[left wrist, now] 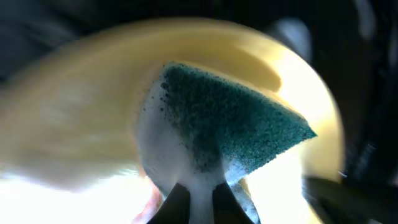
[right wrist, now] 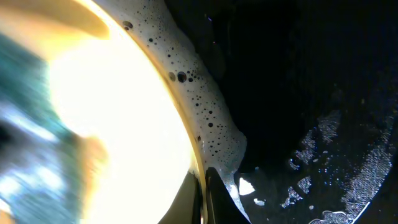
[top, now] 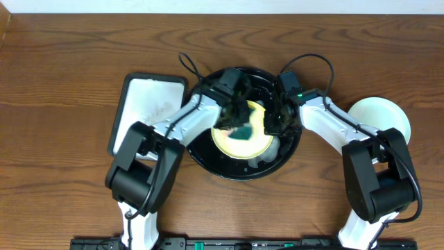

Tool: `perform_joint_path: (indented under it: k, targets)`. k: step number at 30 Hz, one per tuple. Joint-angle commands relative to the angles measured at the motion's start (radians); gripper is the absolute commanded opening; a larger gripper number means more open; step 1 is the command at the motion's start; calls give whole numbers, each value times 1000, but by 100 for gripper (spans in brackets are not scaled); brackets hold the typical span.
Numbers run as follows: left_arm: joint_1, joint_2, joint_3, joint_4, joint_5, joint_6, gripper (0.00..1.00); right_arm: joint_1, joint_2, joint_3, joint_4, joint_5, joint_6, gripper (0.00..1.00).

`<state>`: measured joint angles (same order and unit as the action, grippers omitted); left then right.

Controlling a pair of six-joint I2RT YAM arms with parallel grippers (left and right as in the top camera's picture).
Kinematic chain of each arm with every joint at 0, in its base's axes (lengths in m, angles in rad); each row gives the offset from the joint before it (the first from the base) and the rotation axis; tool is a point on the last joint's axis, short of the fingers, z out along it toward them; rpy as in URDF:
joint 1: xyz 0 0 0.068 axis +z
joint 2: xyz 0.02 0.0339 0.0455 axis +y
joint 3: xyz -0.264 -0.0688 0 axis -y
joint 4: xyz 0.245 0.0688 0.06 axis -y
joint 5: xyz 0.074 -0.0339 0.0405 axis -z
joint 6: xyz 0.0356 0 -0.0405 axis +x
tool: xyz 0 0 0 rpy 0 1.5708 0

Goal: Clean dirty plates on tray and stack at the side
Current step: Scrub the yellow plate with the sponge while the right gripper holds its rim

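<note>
A pale yellow plate lies in the black round tray. My left gripper is shut on a green sponge with white foam and presses it on the plate; the wrist view shows the sponge against the yellow plate. My right gripper is shut on the plate's right rim; its wrist view shows the fingers pinching the foamy rim of the plate over the wet tray. A white plate sits on the table at the right.
A white rectangular dark-rimmed tray lies left of the black tray. Foam and water lie on the tray floor. The table is brown wood.
</note>
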<state>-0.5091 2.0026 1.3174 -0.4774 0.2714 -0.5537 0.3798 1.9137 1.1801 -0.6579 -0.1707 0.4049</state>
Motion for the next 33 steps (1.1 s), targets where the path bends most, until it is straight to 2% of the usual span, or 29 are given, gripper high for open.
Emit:
perform_joint_path:
  k: [1,7,13,17,19,22,25,29,33]
  targets:
    - [52,56,-36,-94,-232,94,8,0,16,-16,-16,42,-24,1]
    - [44,56,-34,-270,-186,62,7,0,16,-16,-16,42,-24,1]
    - [21,56,-34,-361,42,28,7,0,16,-16,-16,42,-24,1]
    - [5,56,-34,-407,74,50,7,0,16,-16,-16,42,-24,1]
    - [6,56,-34,-409,8,82,7,0,16,-16,-16,42,-24,1]
    - [6,56,-34,-383,-253,83,8,0,16,-16,-14,43,-24,1]
    - [6,56,-34,-314,-418,148,7,0,16,-16,-12,42,-24,1]
    - [6,56,-34,-182,-448,269,8,0,16,-16,-13,43,-25,1]
    - [5,56,-34,-73,-448,318,8,0,16,-16,-15,43,-25,1]
